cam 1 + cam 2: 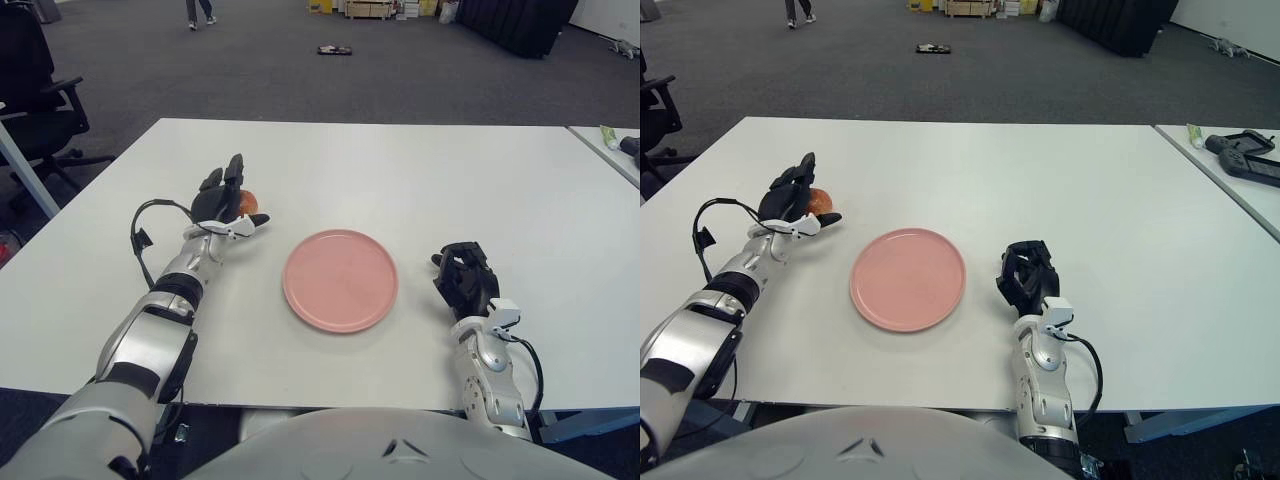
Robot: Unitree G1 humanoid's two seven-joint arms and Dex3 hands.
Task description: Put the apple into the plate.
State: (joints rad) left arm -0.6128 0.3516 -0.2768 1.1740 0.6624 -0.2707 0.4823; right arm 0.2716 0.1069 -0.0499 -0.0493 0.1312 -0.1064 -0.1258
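Observation:
A red-orange apple (247, 203) sits on the white table (400, 170), left of a pink plate (340, 279) that has nothing on it. My left hand (228, 200) is at the apple. Its fingers (234, 172) stretch up along the apple's left side and the thumb (252, 222) lies just in front of it, so the hand cups the apple but is not closed on it. Part of the apple is hidden behind the hand. It also shows in the right eye view (820, 201). My right hand (464, 279) shows to the right of the plate, fingers curled and holding nothing.
A second table (1230, 165) at the far right carries a dark device (1247, 155) and a small tube (1194, 135). An office chair (35, 95) stands at the left. The floor beyond holds distant clutter.

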